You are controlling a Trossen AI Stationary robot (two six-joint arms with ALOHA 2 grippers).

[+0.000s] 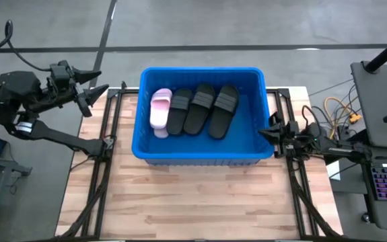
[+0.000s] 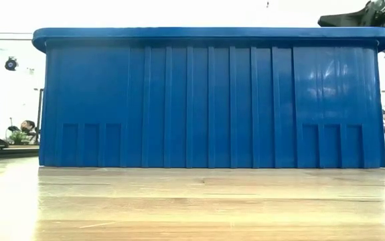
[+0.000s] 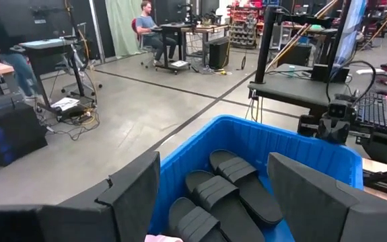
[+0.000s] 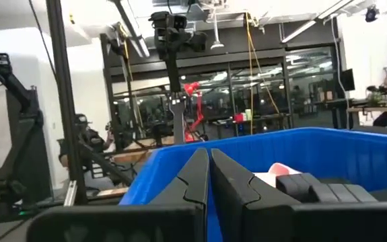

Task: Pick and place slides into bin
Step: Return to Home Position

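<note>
Two pale pink rubbery slides, one mostly under the other, and three black slides [image 1: 200,107] lie side by side in your large bright blue ribbed plastic bin [image 1: 203,156]. Left gripper [image 1: 103,81], splayed empty, hangs at its 10 o'clock; right gripper [image 1: 264,130], pinched closed, at 3 o'clock: seemingly parked, loading done.

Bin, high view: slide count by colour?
black slides: 3
pale pink slides: 2, one mostly hidden
total in the bin: 5
</note>
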